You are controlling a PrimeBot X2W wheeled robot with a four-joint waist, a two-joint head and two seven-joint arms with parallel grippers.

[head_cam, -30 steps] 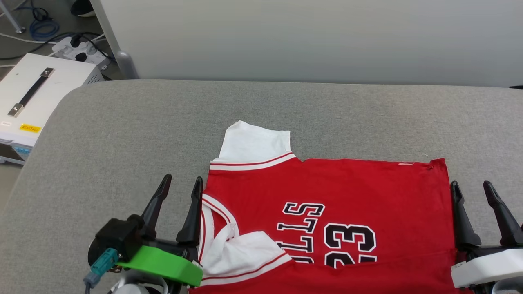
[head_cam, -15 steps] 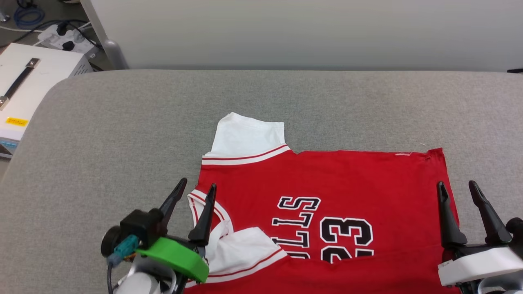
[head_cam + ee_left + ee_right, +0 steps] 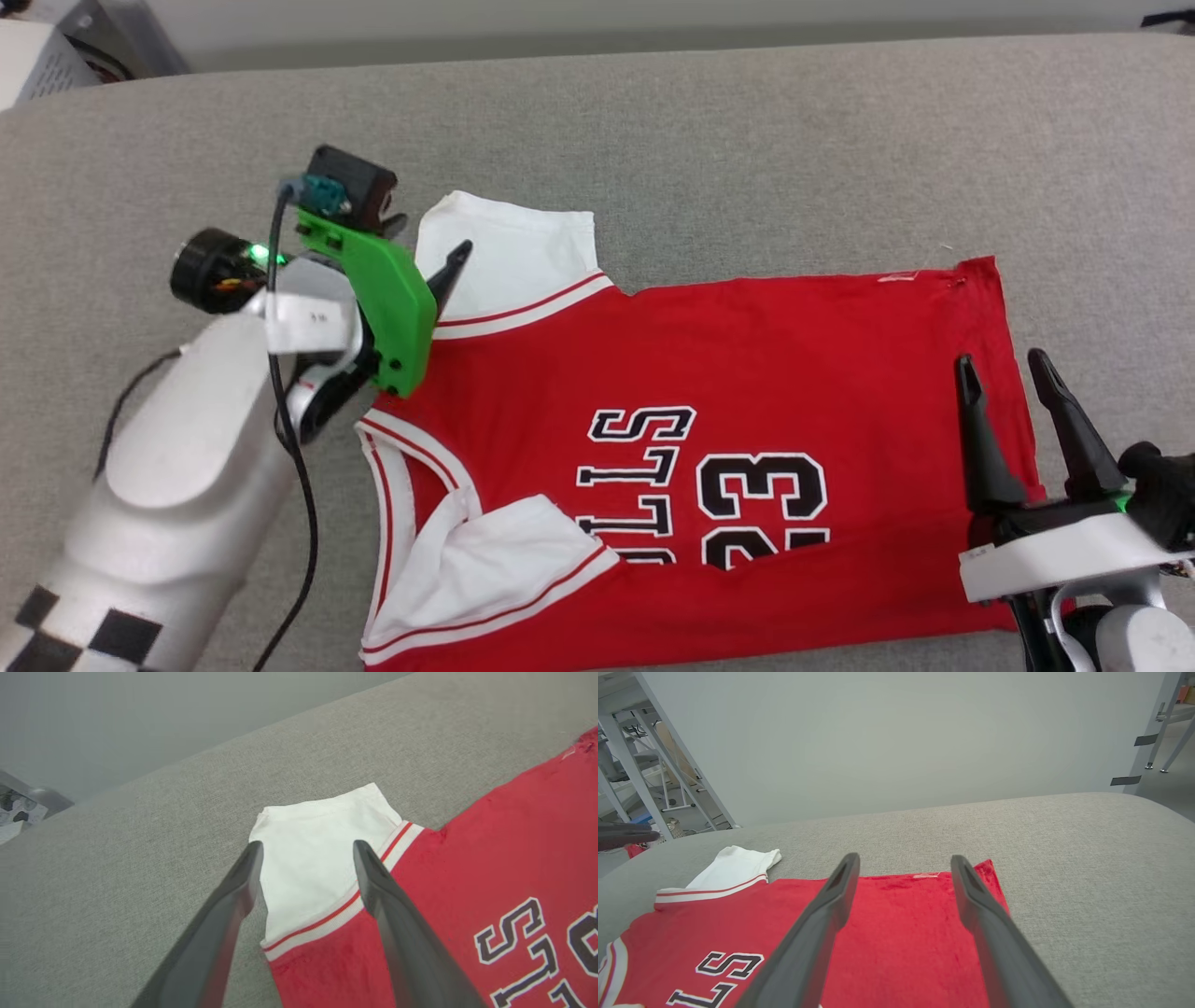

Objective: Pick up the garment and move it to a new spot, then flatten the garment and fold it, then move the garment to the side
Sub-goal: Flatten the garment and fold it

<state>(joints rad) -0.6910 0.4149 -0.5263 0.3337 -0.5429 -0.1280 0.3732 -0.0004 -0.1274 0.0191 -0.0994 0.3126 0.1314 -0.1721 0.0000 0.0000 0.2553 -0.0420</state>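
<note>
- Garment: red jersey lying flat on the grey fabric-covered desk, filling the centre and lower half of the head view. Collar end is at the left of the frame, hem at the right.
- Black lettering shows face up and reads sideways, lower centre.
- Upper white sleeve sticks out flat toward the upper left. Lower white sleeve is folded in over the chest, lower left.
- Left hand: upper left of the frame, fingers spread, gripping nothing. In the left wrist view the upper sleeve lies between the two fingers. Cannot tell whether the tips touch the cloth.
- Green bracket sits behind the left fingers. A black cable runs down along the pale forearm.
- Right hand: lower right of the frame, fingers spread and empty, over the hem edge of the jersey. Contact not clear.
</note>
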